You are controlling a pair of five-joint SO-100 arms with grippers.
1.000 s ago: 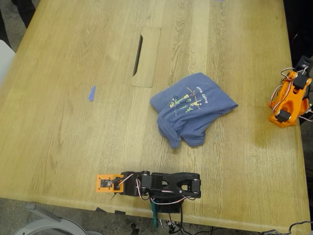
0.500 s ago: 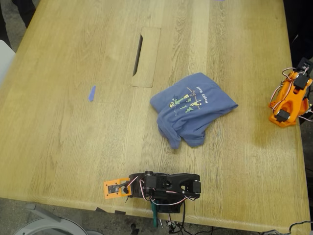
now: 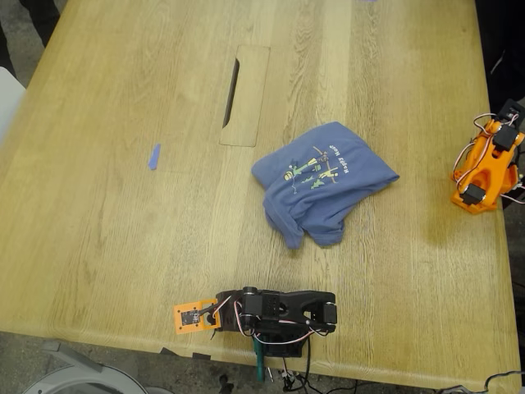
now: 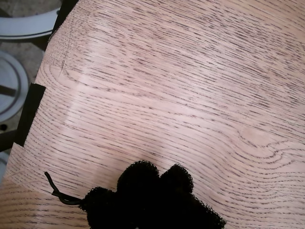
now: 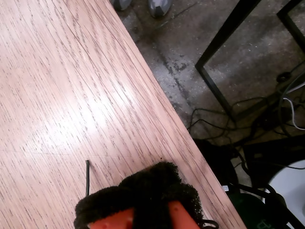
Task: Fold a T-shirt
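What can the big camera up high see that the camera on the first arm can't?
Only the exterior view shows the slate-blue T-shirt, lying crumpled on the table, with its cartoon print facing up. It also shows the small blue tape scrap, the slot in the tabletop, a black arm and an orange arm.

Only the first wrist view shows the wood grain close up, black fuzzy padding on the fingers, and black tape on the table's edge.

Both show the wooden table and some floor past its edge.

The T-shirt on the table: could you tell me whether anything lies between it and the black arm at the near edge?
Nothing visible does. Only bare table separates the T-shirt from the black arm; the tape scrap lies off towards the exterior view's left.
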